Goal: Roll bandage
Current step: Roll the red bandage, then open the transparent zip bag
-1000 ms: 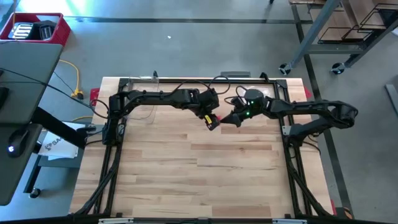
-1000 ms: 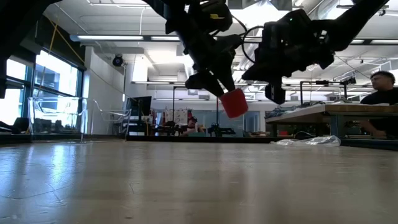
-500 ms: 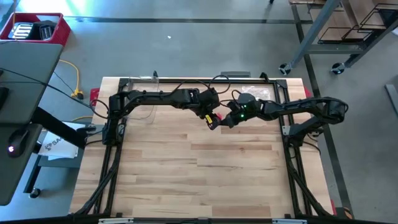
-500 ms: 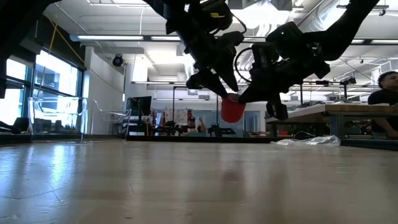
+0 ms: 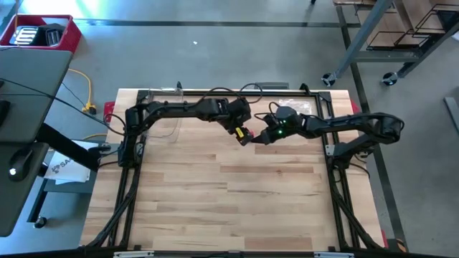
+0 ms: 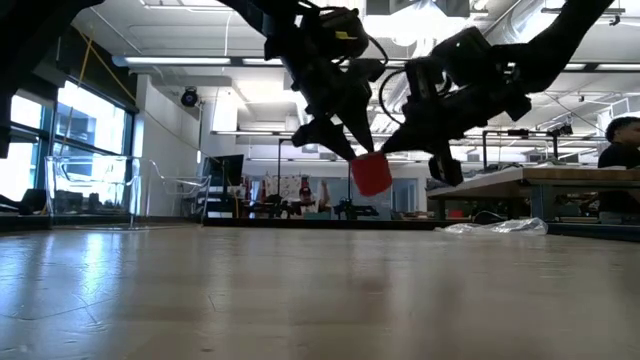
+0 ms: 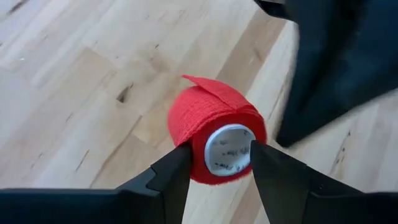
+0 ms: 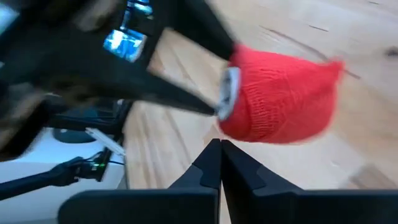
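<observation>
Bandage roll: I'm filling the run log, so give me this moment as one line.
bandage: rolled, held above table | left gripper: holding bandage | right gripper: shut, beside roll | loose flap on roll

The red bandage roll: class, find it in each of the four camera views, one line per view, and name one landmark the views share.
High view: red bandage roll just above centre, mostly hidden between the two arms.
Low view: centre, hanging above the table.
Left wrist view: centre, pinched between the left hand's fingers.
Right wrist view: upper right, just beyond the shut right hand.
Shared landmark: the left hand gripping the roll.
</observation>
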`<action>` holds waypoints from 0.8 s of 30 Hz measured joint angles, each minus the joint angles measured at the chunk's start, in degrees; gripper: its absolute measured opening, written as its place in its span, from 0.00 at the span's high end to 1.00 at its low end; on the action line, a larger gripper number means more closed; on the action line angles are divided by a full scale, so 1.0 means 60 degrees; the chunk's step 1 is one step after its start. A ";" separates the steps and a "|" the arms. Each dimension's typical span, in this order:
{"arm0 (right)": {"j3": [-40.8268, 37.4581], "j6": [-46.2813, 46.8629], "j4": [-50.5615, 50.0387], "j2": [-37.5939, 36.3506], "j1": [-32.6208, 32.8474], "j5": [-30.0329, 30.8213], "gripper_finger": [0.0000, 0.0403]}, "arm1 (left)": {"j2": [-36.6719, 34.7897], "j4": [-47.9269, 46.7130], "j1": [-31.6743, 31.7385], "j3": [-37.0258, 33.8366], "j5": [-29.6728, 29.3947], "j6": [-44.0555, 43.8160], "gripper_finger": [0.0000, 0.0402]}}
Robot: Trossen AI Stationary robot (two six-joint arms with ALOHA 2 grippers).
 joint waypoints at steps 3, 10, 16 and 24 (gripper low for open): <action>0.0233 -0.0059 0.0022 -0.0111 0.0106 0.0001 1.00 | 0.0000 0.0024 0.0098 -0.0003 0.0501 0.0057 0.62; 0.0612 -0.0139 -0.0226 -0.0096 0.0164 0.0146 1.00 | 0.0000 0.0273 0.0015 -0.0262 0.1452 0.0563 0.66; 0.0630 -0.0472 -0.1145 -0.0100 0.0230 0.0787 1.00 | 0.0018 0.0900 -0.0277 -0.0291 0.1581 0.0757 0.68; 0.0626 -0.0515 -0.1459 -0.0096 0.0226 0.1007 1.00 | 0.0007 0.1382 -0.0539 -0.0273 0.2033 0.1101 0.68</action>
